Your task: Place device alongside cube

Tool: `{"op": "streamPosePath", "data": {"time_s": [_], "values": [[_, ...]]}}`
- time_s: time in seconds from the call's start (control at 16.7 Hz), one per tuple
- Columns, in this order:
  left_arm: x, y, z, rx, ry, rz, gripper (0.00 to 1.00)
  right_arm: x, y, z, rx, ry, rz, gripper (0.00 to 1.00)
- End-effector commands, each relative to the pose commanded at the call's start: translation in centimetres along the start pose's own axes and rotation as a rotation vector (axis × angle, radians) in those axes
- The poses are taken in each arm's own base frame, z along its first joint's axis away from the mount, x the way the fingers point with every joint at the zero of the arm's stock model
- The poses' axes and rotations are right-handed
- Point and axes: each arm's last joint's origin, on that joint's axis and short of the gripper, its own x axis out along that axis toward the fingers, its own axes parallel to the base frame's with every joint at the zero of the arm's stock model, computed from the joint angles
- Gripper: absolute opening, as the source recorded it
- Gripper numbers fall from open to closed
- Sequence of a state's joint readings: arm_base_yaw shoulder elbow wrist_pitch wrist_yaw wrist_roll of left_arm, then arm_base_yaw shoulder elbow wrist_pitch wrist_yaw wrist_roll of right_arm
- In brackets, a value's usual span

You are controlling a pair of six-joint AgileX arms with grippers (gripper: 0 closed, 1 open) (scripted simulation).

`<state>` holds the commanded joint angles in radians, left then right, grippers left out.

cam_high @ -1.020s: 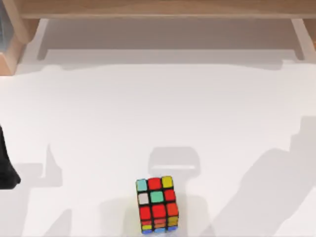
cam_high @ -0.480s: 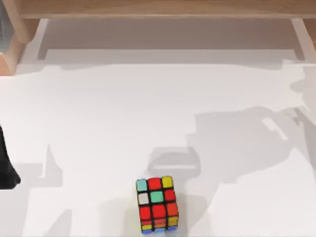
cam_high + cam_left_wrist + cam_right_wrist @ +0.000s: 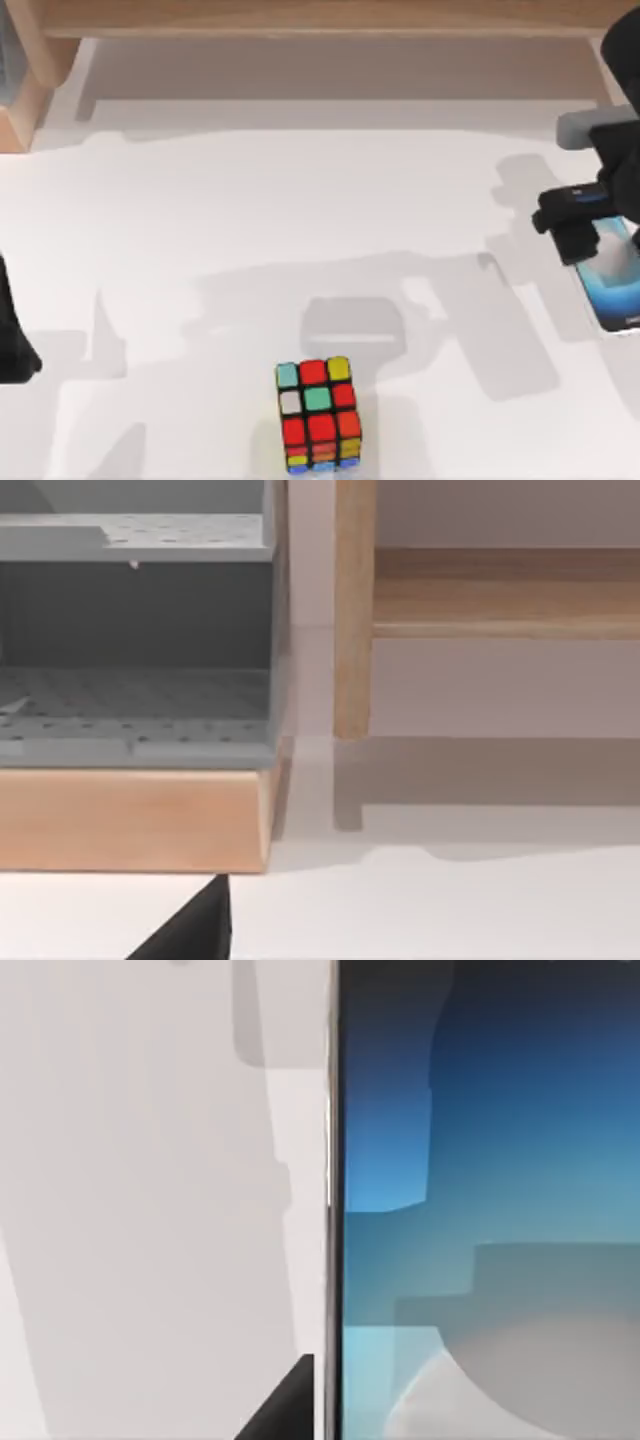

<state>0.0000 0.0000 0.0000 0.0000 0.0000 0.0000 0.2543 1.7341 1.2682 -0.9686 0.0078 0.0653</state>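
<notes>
- Phone (image 3: 618, 283) held by right gripper above white table (image 3: 250, 220), far right side, screen up, partly cut off by right edge of top view.
- Right gripper (image 3: 578, 222) directly over phone's far end; black body covering that end. Fingers closed on phone.
- Right wrist view: phone (image 3: 490, 1200) close below, blue-to-white screen, long thin edge running straight beside bare table (image 3: 150, 1210).
- Cube (image 3: 319, 415) near front edge, around middle, well apart from phone. Mostly red on top, upright, touching nothing.
- Open tabletop between cube and phone; bare room on cube's left and right sides too.
- Wooden shelf (image 3: 320, 20) along back edge, well clear of both.
- Left arm (image 3: 12, 335) parked at far left edge, well apart from cube; finger state: cannot tell.
</notes>
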Motion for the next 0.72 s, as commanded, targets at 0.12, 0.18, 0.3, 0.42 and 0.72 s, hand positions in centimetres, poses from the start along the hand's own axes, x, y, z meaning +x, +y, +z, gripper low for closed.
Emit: {"op": "streamPosePath", "data": {"time_s": [0.12, 0.18, 0.3, 0.42, 0.72], "values": [[0.0, 0.0, 0.0, 0.000, 0.000, 0.000, 1.00, 0.0, 2.8, -1.0, 0.039, 0.021, 0.007, 0.00], [0.0, 0.0, 0.0, 0.000, 0.000, 0.000, 1.00, 0.1, 4.1, -1.6, 0.058, 0.033, 0.009, 0.00], [0.0, 0.0, 0.0, 0.000, 0.000, 0.000, 1.00, 0.1, 6.5, -2.8, 0.092, 0.055, 0.009, 0.00], [0.0, 0.0, 0.0, 0.000, 0.000, 0.000, 1.00, 0.2, 8.5, -4.1, 0.124, 0.075, 0.006, 0.00], [0.0, 0.0, 0.0, 0.000, 0.000, 0.000, 1.00, 0.3, 11.9, -6.8, 0.183, 0.109, -0.012, 0.00]]}}
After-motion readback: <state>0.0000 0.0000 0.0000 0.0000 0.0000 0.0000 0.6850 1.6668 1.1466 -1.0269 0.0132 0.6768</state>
